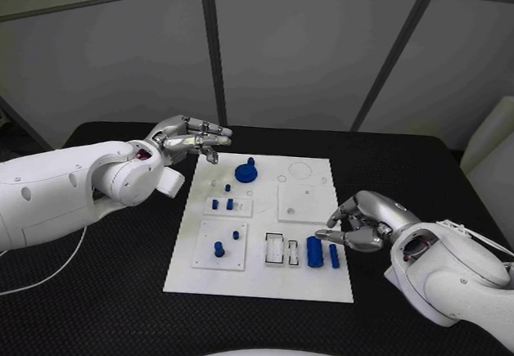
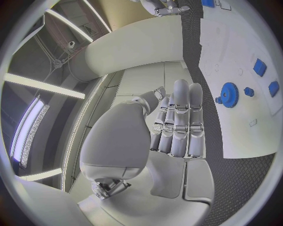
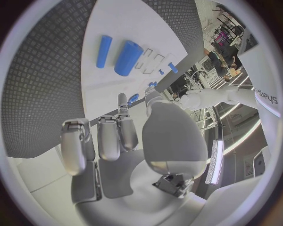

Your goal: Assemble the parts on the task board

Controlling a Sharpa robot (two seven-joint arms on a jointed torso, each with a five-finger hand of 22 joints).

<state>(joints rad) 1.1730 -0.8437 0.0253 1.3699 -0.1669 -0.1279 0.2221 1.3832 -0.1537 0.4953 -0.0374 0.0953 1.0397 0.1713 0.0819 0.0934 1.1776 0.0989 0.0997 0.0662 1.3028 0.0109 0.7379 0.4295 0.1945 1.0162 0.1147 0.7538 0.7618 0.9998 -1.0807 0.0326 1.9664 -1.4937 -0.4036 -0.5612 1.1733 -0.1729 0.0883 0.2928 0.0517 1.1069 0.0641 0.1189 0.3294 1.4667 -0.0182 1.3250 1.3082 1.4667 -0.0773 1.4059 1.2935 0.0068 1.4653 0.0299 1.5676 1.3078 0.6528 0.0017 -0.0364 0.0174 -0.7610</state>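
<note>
— Silver left hand [image 1: 190,137] hovers empty, fingers loosely apart, blue gear [image 1: 247,173] just beside it on the task board [image 1: 321,285]. Step?
— Reaching, likely. Right hand [image 1: 361,222], empty too, fingers apart, hangs beside the thick blue cylinder [image 1: 315,252]; next it must close on it.

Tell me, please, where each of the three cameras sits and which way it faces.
Head view: on the robot's head, looking down at the task board, left hand and right hand.
Left wrist view: behind the left hand, facing the blue gear.
Right wrist view: behind the right hand, facing the thick blue cylinder.
Shared: gear, cylinder.
</note>
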